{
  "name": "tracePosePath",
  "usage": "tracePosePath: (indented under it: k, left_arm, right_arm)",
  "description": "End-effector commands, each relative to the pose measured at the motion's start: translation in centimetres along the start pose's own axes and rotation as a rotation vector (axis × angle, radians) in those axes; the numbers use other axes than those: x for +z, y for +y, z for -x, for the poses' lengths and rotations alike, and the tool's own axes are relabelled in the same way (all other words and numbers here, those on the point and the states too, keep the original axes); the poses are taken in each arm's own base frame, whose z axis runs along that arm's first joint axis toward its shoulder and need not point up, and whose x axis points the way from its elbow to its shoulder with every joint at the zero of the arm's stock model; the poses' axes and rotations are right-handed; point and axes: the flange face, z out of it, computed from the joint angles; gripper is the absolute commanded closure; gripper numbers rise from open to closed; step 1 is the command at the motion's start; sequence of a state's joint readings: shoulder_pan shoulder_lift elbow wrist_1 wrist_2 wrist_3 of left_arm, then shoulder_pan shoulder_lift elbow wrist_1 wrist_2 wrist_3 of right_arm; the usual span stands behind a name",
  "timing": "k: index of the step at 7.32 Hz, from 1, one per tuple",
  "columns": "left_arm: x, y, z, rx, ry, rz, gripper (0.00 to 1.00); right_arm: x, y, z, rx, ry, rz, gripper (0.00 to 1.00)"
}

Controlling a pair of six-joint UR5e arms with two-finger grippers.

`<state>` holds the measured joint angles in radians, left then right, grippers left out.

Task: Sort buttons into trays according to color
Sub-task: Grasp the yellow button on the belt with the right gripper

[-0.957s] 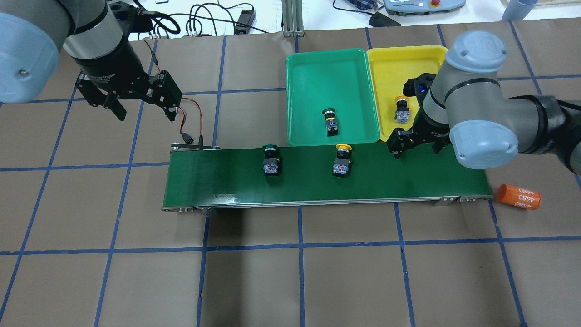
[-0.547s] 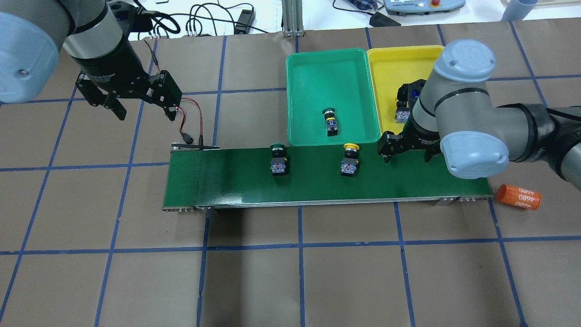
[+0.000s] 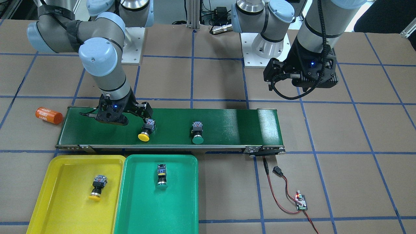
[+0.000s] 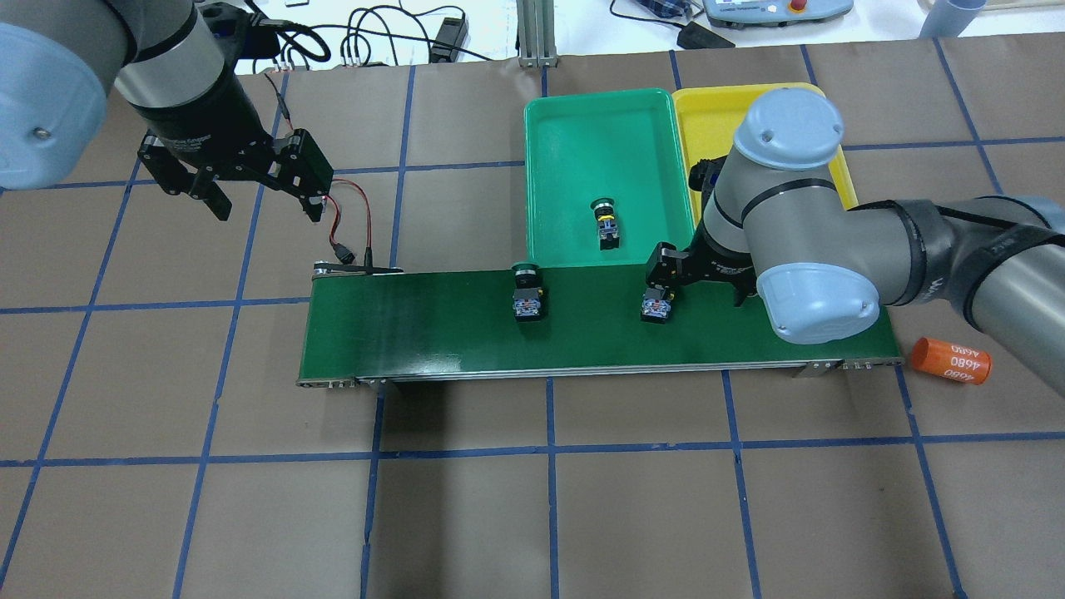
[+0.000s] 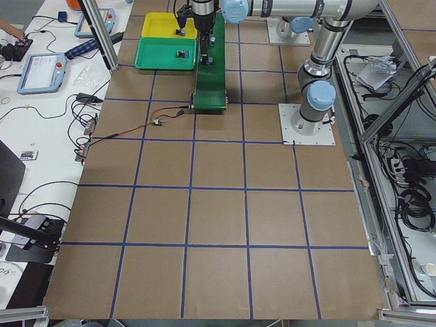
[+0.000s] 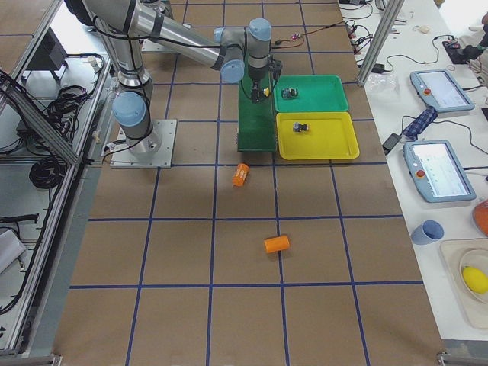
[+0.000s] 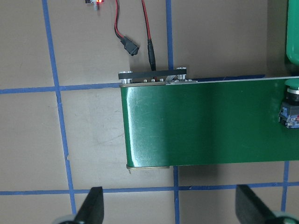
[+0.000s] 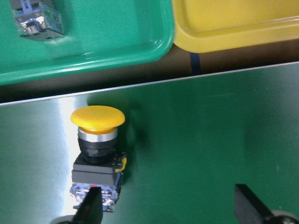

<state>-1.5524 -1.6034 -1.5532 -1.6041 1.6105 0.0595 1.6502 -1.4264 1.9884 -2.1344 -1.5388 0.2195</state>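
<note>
A yellow button [image 3: 144, 131] lies on the belt, also in the overhead view [image 4: 656, 309] and the right wrist view [image 8: 98, 140]. My right gripper [image 4: 699, 283] hangs open just over it, one finger [image 8: 91, 207] above its terminal end, nothing held. A green button [image 3: 197, 133] lies further along the belt [image 4: 527, 298]. A second yellow button [image 3: 97, 186] lies in the yellow tray [image 3: 42, 182]. A second green button [image 3: 162, 175] lies in the teal-green tray [image 3: 182, 201]. My left gripper [image 4: 265, 204] is open and empty, off the belt's far end.
The dark-green conveyor belt [image 4: 399, 324] runs across the table in front of the trays. An orange cylinder [image 4: 950, 359] lies by its right end. A red-black cable with a small board [image 3: 300, 201] lies by the other end. Another orange cylinder [image 6: 277, 244] lies further off.
My right gripper has moved left from the yellow tray to over the belt's yellow button. Both belt buttons have drifted right in the overhead view. The left arm has not moved.
</note>
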Motion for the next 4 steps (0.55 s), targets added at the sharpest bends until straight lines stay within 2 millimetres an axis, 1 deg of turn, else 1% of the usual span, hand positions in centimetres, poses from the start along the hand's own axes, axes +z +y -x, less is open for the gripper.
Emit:
tracePosePath:
  k: [1, 2, 3, 4]
  left_arm:
    - [0.07, -0.13, 0.01, 0.000, 0.000, -0.001, 0.00]
    - [-0.42, 0.33, 0.01, 0.000, -0.002, -0.008, 0.00]
    - [-0.41, 0.50, -0.07, 0.003, -0.002, -0.001, 0.00]
    - [-0.05, 0.34, 0.03, 0.002, -0.004, 0.006, 0.00]
  right_arm:
    - [1.65, -0.02, 0.78, 0.011, 0.018, 0.023, 0.00]
    - [1.70, -0.19, 0.90, 0.035, 0.011, 0.025, 0.00]
    - [1.78, -0.21, 0.89, 0.040, 0.013, 0.026, 0.00]
    - [2.37, -0.40, 0.74, 0.045, 0.024, 0.034, 0.00]
